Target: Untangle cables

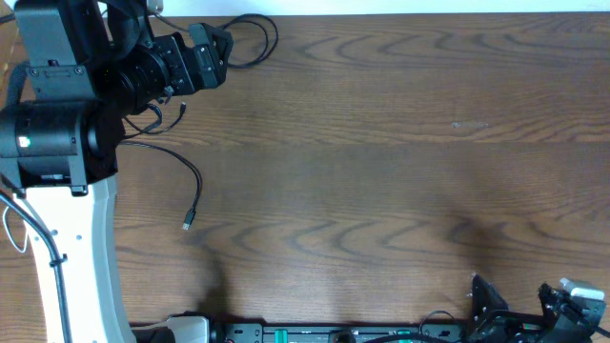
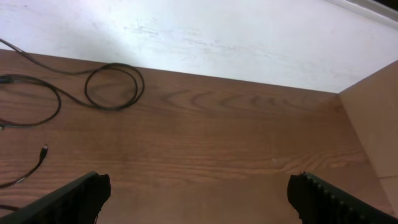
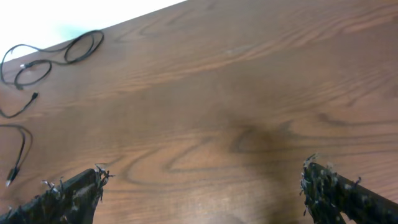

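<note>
Trouble most likely from a careless pinch among the cables (image 1: pixel 197 186) in the upper left of the overhead frame. Closing on two strands at once, or hauling on a loop instead of a free end, would probably tighten any crossing rather than loosen it. Dragging a strand under the left arm's base could also hide it or snag it.

Left gripper (image 2: pixel 199 193): spread wide, holding nothing, hovering high above the strands. Right gripper (image 3: pixel 202 186): also spread wide and empty, low in the bottom right corner of the overhead frame, well apart from every cord.

Looped black cable (image 1: pixel 274 38): a near-round coil at the top edge, beside the left gripper, with its tail running off toward the left behind the arm. No clear long axis to the coil itself.

Long black cable (image 1: pixel 152 148): emerges from beside the left arm, runs rightward, then bends and drops toward the bottom of the frame. Ends in a small plug (image 1: pixel 187 226) pointing down-frame, lying free on the wood. Long axis of that last stretch close to vertical in the picture.

Short strand (image 1: pixel 157 124) between those two, close under the gripper body, curled, plug end toward the right. White cord not made out with any certainty.
</note>
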You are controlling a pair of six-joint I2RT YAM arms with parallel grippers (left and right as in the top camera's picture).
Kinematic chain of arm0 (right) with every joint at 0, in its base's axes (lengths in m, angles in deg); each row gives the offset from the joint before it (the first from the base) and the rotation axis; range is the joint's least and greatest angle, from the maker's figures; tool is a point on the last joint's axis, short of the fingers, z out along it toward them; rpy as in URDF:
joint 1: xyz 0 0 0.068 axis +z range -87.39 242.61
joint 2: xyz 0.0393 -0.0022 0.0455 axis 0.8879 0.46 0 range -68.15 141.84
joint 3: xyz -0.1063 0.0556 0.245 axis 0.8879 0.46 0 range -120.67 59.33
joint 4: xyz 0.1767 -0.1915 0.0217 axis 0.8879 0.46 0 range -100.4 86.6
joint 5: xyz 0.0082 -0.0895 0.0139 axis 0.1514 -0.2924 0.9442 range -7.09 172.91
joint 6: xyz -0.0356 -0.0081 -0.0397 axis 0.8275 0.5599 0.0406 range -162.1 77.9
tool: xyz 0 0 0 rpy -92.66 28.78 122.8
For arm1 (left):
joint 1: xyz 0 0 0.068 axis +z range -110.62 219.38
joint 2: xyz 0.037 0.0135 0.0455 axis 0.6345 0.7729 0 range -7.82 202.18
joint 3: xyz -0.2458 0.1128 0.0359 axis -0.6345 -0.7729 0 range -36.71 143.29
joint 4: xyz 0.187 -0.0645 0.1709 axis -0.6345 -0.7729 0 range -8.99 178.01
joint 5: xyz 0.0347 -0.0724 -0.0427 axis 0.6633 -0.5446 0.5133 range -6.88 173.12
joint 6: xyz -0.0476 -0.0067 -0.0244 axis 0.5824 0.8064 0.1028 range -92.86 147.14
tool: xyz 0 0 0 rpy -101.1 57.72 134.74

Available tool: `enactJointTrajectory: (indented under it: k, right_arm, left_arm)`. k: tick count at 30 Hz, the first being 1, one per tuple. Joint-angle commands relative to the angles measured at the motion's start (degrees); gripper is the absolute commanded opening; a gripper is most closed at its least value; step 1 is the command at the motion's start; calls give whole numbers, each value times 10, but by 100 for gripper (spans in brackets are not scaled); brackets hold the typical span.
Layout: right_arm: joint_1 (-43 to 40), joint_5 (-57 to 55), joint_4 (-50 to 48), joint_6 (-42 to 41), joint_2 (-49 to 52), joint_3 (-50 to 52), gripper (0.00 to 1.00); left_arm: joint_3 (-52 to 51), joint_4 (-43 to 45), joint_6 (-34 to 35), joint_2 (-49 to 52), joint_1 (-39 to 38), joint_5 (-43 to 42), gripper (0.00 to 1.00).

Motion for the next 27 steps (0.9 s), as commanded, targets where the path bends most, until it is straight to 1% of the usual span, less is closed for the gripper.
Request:
enactJointTrajectory:
  k: [1,4,8,13,15,18,20,24,27]
  right_arm:
    - [6,-12,-15,12,-2,1,99]
    - [6,-11,-45,13,-2,2,99]
    - [21,-11,-80,52,-11,14,99]
    - [64,-11,-127,108,-47,71,99]
    - [69,-11,-156,113,-67,104,99]
    - [78,-15,-226,113,-95,163,99]
    - [87,-37,-276,113,-112,201,99]
    - [115,-91,-356,114,-115,261,99]
    - [129,-105,-411,120,-114,300,99]
  left_arm:
    - [3,-2,-5,3,0,5,97]
    - [3,-2,-5,3,0,5,97]
    - [3,-2,-5,3,0,5,97]
    - [3,-2,-5,3,0,5,97]
    - [3,-2,-5,3,0,5,97]
    - [3,-2,-5,3,0,5,97]
    - [3,-2,-5,3,0,5,97]
    - [3,-2,-5,3,0,5,97]
    - [3,-2,-5,3,0,5,97]
